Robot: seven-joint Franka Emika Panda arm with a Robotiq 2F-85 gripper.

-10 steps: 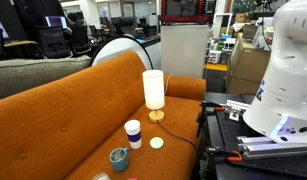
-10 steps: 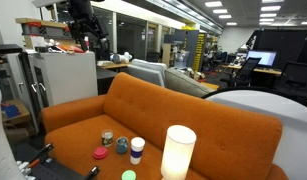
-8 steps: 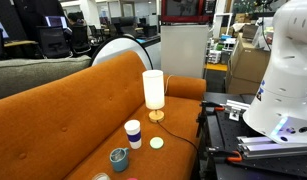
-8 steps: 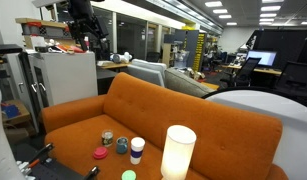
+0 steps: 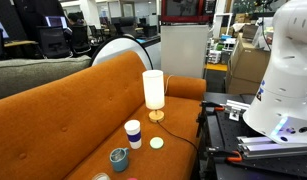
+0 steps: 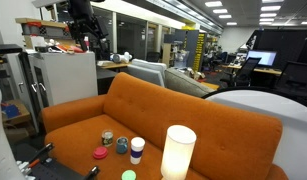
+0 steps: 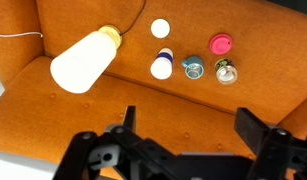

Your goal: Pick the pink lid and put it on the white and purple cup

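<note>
Hovering well above the orange sofa (image 7: 263,100), with the gripper (image 7: 188,140) empty and its jaws spread wide. Taking in, on the seat, the white lamp (image 7: 83,62), then the white and purple cup (image 7: 161,66) standing uncovered, then the pink lid (image 7: 221,43) lying apart from it, past a grey-teal cup (image 7: 192,69). Judged as not yet begun: descent, grasp, carry and placement all left to do. Finding no readable brand, label or writing anywhere.
</note>
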